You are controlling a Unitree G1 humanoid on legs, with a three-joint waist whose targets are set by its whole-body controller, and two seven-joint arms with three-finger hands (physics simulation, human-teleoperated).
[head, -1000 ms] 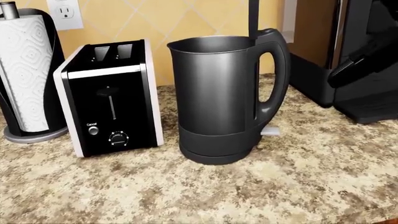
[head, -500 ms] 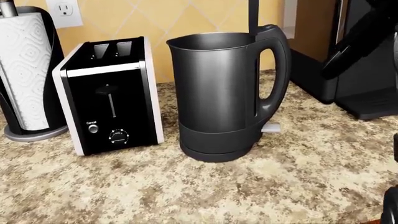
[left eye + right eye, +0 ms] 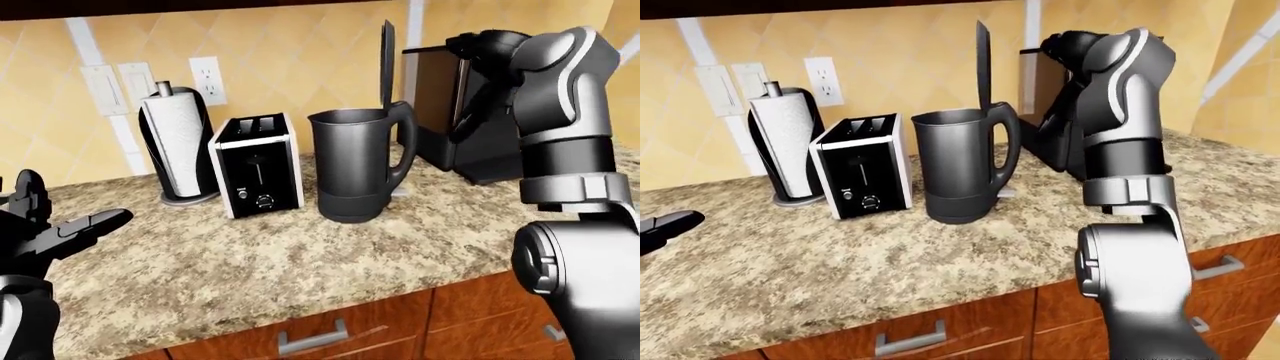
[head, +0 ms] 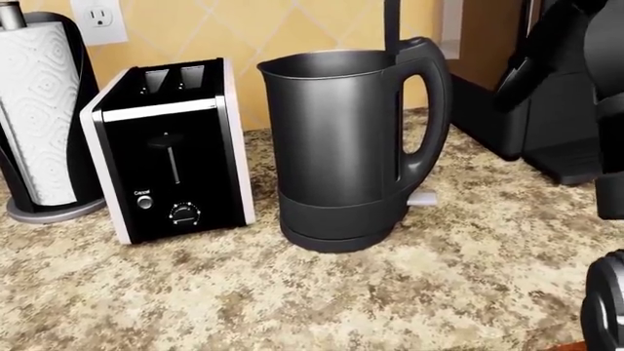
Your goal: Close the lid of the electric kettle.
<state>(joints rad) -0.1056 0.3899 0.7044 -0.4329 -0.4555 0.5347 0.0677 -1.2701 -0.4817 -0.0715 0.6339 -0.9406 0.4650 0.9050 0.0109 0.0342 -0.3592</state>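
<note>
The dark grey electric kettle stands on the granite counter, and its thin lid points straight up above the handle. In the left-eye view my right hand is raised to the right of the lid, at about lid height. Its dark fingers are spread and hang down, clear of the lid. My left hand hovers low at the left edge over the counter, with its fingers stretched out and nothing in them. The head view shows the kettle close up, with its mouth uncovered.
A black and white toaster stands just left of the kettle, and a paper towel roll stands further left. A dark coffee machine sits behind my right hand. Drawers with metal handles run below the counter edge.
In the head view my right hand has risen and moved left, towards the lid's side. The picture has shifted slightly, and the kettle has stayed in place.
</note>
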